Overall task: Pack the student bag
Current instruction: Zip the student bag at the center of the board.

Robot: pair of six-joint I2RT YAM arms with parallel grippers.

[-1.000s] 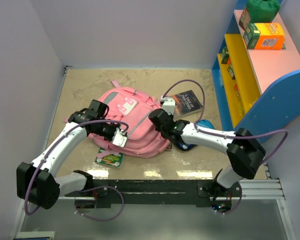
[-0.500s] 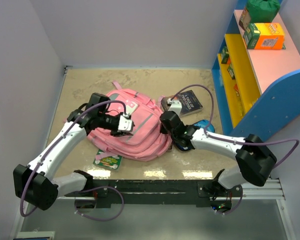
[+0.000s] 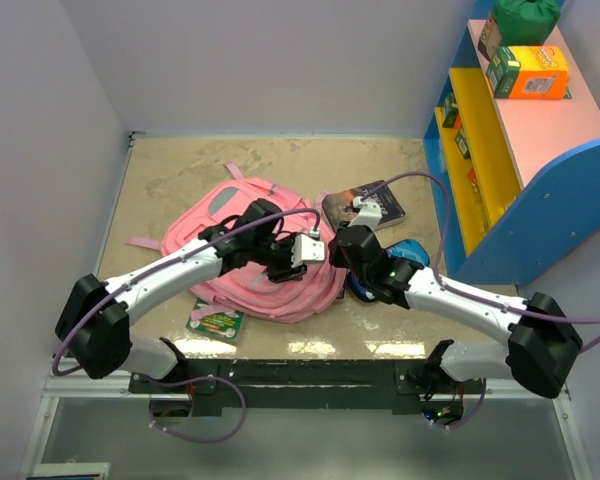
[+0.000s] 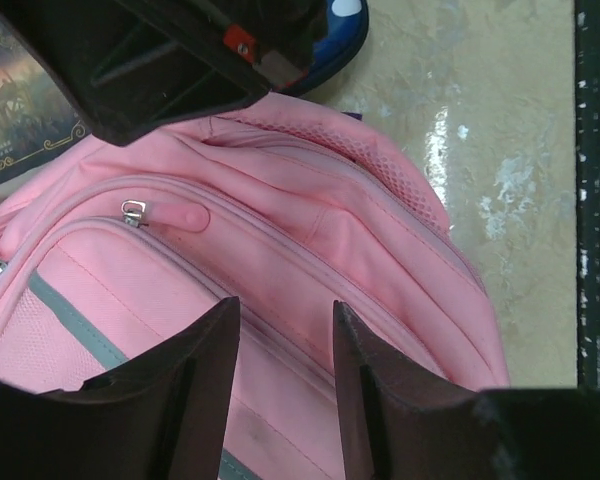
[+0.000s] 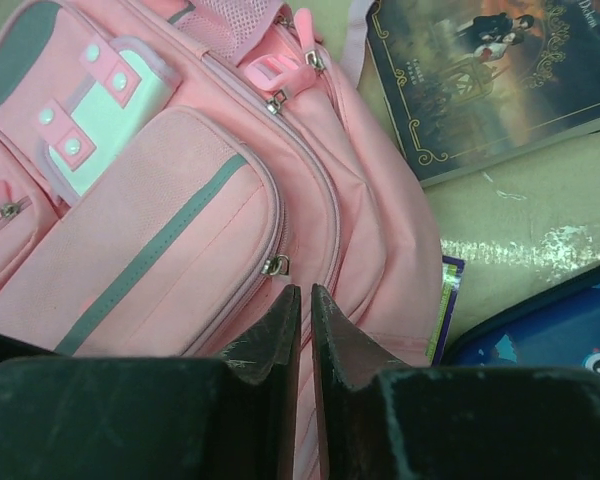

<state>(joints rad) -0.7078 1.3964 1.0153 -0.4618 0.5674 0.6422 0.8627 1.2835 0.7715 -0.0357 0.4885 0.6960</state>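
The student bag (image 3: 242,262) lies flat on the tabletop, pink with grey trim; it also fills the left wrist view (image 4: 310,230) and the right wrist view (image 5: 180,200). My left gripper (image 3: 302,250) hovers over the bag's right part, fingers (image 4: 210,370) open, with only fabric and a zip line under the gap. My right gripper (image 3: 335,252) is at the bag's right edge, close to the left one. Its jaws (image 5: 306,300) stand a narrow slit apart, holding nothing. A metal zip pull (image 5: 275,265) sits just beyond the tips.
A dark book (image 3: 365,205) lies right of the bag, a dark-blue pencil case (image 3: 400,262) below it. A green crayon box (image 3: 218,320) lies at the bag's near edge. A blue, yellow and pink shelf (image 3: 520,150) stands at the right.
My left arm swung right across the bag and its gripper opened. The right gripper drew back a little to the right and its jaws parted slightly. The bag stayed about where it was.
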